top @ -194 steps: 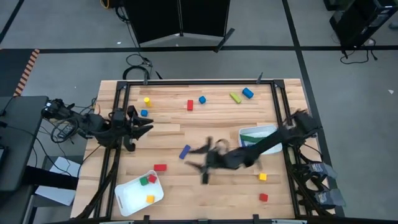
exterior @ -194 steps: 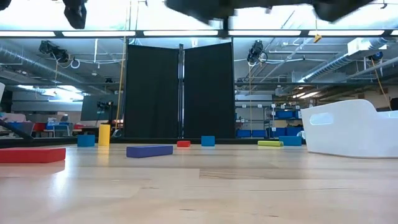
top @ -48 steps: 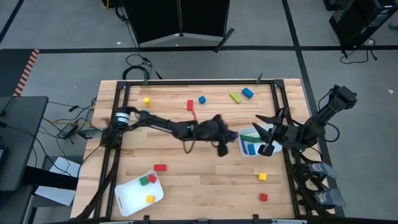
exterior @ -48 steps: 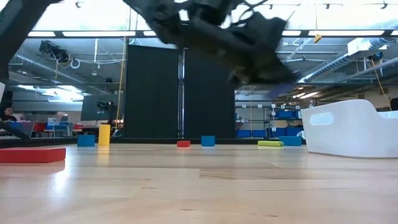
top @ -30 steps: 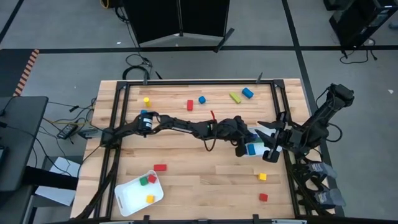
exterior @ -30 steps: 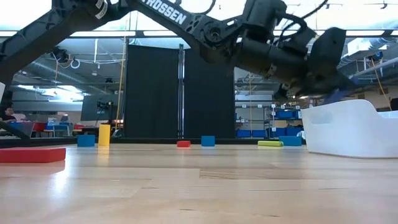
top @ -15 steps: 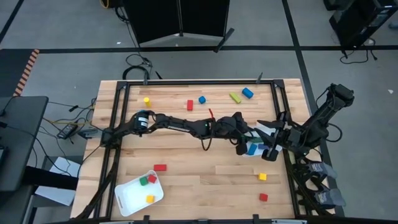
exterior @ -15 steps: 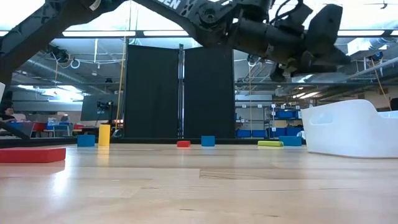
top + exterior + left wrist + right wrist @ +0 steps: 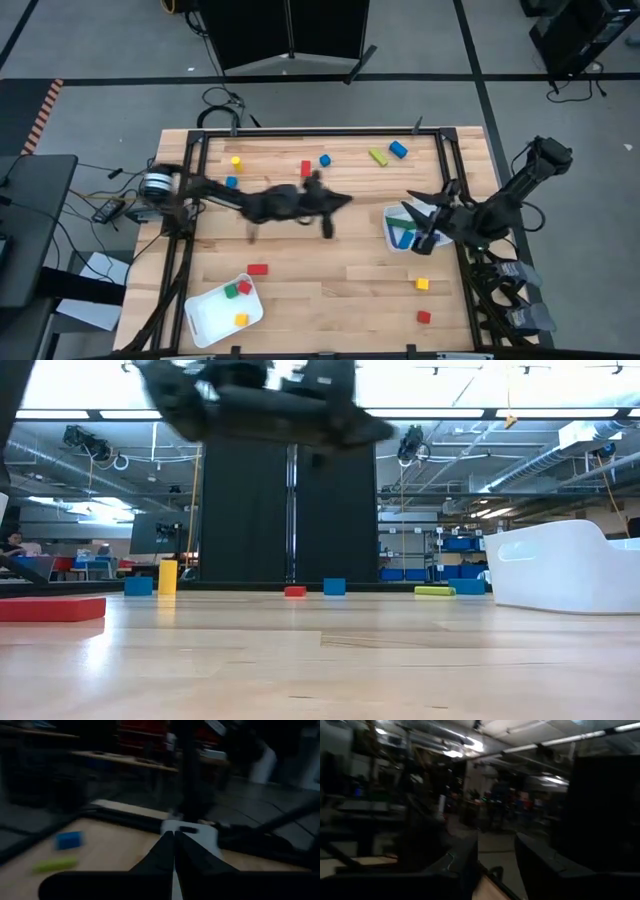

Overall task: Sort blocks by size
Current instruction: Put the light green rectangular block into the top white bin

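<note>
- The left gripper [image 9: 330, 212] hangs over the middle of the wooden table [image 9: 330, 290], blurred, its fingers pressed together with nothing between them.
- The right gripper [image 9: 418, 226] sits at the white bin [image 9: 390, 218] on the table's right side, jaws parted and empty.
- That bin holds a blue block [image 9: 402, 241] and a green one [image 9: 401, 225].
- A white tray [image 9: 205, 316] at the near left corner holds small green, red and yellow cubes.
- Loose blocks lie along the far edge: a yellow cylinder [image 9: 236, 160], a red block [image 9: 306, 169], a lime bar [image 9: 378, 156], a blue cylinder [image 9: 399, 149].

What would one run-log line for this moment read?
left gripper: shut, empty, mid-table | right gripper: open, over white bin | blocks: several loose on table
</note>
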